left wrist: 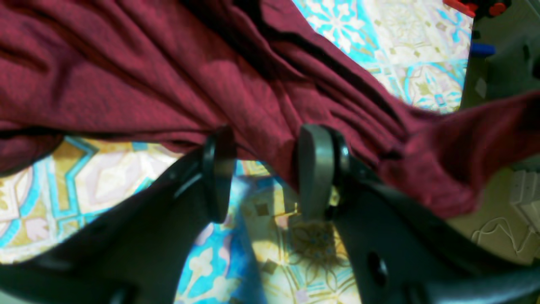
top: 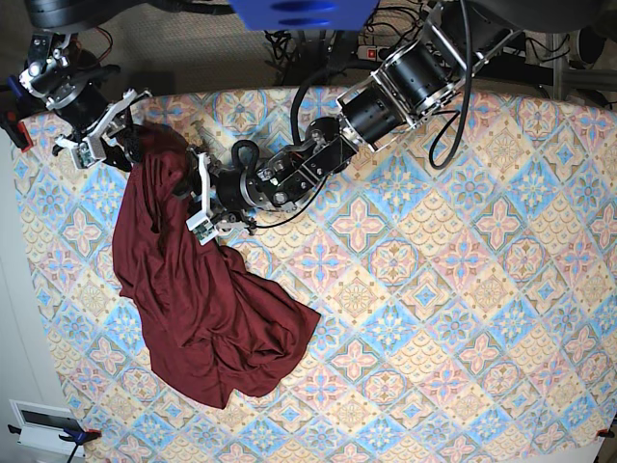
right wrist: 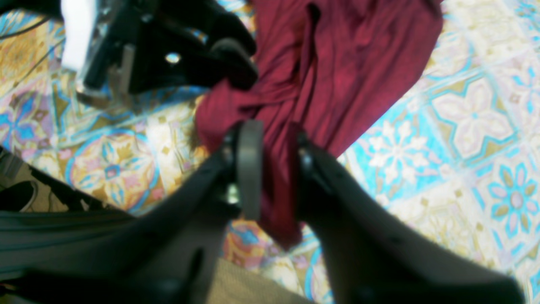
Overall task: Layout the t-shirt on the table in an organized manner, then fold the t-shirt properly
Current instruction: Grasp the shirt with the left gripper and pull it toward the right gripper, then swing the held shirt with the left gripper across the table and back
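The right end effector (right wrist: 272,169) straddles a t-shirt (top: 198,309) fold; the left end effector (left wrist: 265,169) gapes — cloth draped between — above the table (top: 463,289).

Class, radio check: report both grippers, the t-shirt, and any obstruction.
Left gripper open at the t-shirt edge. Right gripper straddling a fold. T-shirt bunched, unfolded. Nothing blocking.

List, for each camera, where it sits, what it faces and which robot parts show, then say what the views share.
Left wrist: behind the left gripper, facing the t-shirt draped across its fingers.
Right wrist: behind the right gripper, cloth between its fingers; the left gripper shows beyond.
Base: overhead, facing down on the table; both arms show.
Shared: shirt and patterned cloth in all three views.
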You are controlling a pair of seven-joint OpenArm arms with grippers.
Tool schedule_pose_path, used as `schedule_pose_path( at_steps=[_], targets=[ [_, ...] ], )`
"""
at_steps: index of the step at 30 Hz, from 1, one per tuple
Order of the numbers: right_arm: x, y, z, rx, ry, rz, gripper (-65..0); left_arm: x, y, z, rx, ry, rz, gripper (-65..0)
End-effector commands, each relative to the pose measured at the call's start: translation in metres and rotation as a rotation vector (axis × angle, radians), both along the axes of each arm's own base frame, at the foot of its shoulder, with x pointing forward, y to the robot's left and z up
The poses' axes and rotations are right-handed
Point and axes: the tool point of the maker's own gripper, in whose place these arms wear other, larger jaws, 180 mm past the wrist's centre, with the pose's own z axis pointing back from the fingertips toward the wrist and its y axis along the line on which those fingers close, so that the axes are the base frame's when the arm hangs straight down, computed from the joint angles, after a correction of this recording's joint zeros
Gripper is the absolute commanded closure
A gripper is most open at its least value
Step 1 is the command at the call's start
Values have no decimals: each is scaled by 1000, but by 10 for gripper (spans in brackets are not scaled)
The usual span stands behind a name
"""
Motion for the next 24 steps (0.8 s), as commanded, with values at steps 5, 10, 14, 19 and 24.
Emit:
schedule_pose_path(
  at_steps=[5, 10, 14, 19, 24],
  targets=[
    [4, 1, 11, 12, -38, 9, -220, 2, -18, 40, -141, 24, 5, -251],
    [5, -6, 13, 2, -47, -6, -221, -2, -21, 44, -176, 68, 7, -251],
    [6, -27, 21, -34, -66, -58, -220, -22, -29, 36, -152, 72, -52, -251],
    [7, -39, 26, -55, -81, -87, -220, -57, -38, 21, -95, 59, -158, -251],
    [7, -38, 28, -56, -84, -84, -204, -62, -25, -22, 17, 94, -163, -243]
  ],
)
